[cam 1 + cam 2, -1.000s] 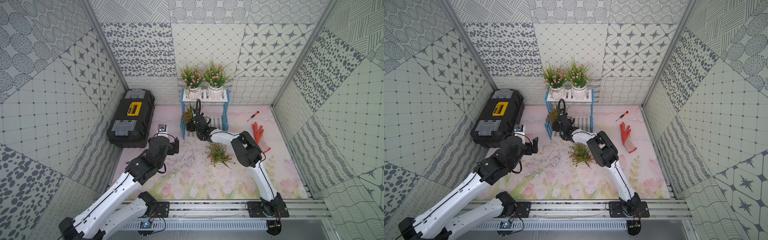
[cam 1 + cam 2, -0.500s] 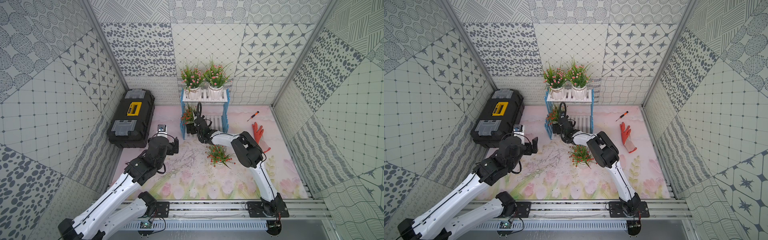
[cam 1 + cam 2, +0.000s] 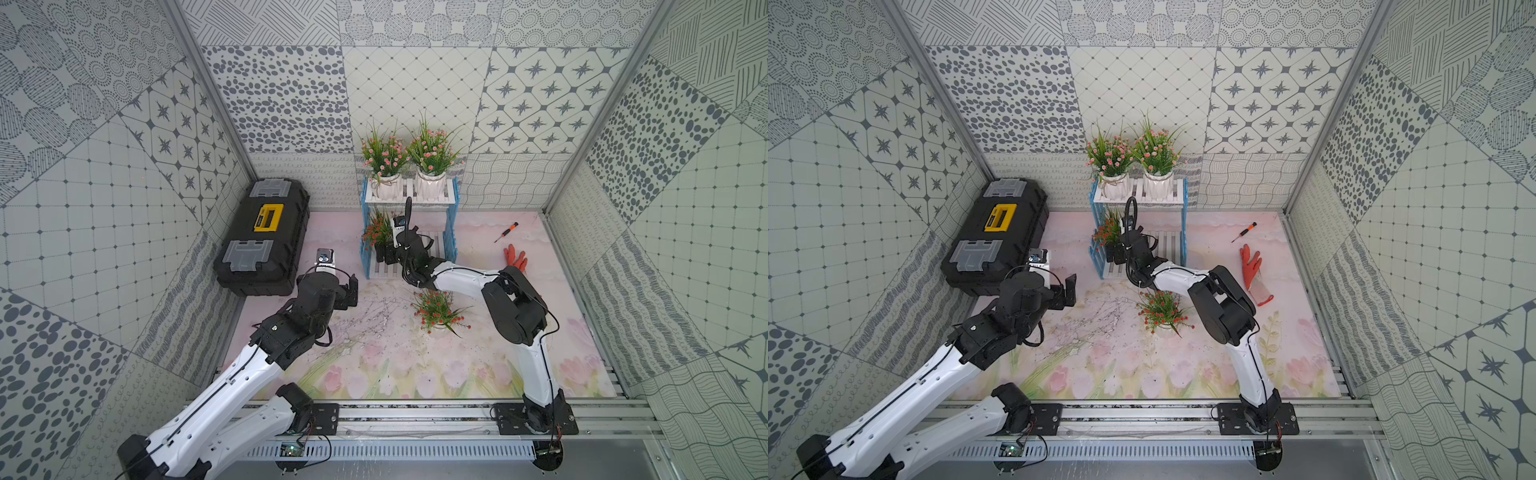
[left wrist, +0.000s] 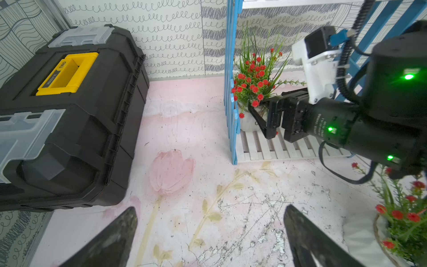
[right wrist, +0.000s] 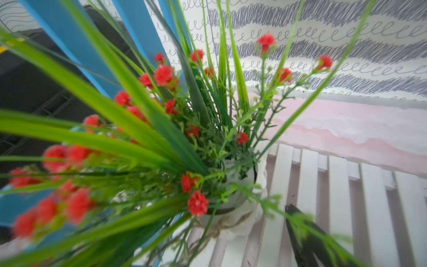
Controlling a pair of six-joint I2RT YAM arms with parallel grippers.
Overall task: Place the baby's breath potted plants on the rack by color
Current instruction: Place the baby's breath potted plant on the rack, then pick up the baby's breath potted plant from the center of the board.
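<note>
The rack [image 3: 451, 216] [image 3: 1183, 220] stands against the back wall. Two pink baby's breath potted plants [image 3: 384, 156] [image 3: 432, 147] stand on its top tier. A red one [image 3: 376, 228] [image 4: 254, 78] stands upright at the left end of the lower tier, its white pot [image 5: 235, 208] on the slats. My right gripper [image 3: 384, 253] [image 4: 258, 111] is open around that pot. One finger [image 5: 302, 233] shows a gap to the pot, and leaves hide the other. Another red plant [image 3: 438, 309] [image 4: 402, 215] stands on the mat. My left gripper [image 3: 351, 291] [image 4: 210, 208] is open and empty above the mat.
A black toolbox [image 3: 264, 237] [image 4: 69, 111] with a yellow latch lies at the back left, close to my left arm. A small screwdriver [image 3: 506, 232] and an orange glove [image 3: 516, 259] lie on the mat right of the rack. Patterned walls close in three sides.
My right wrist has drawn back a little to the right, while the red plant stays on the lower tier. The left arm has hardly moved.
</note>
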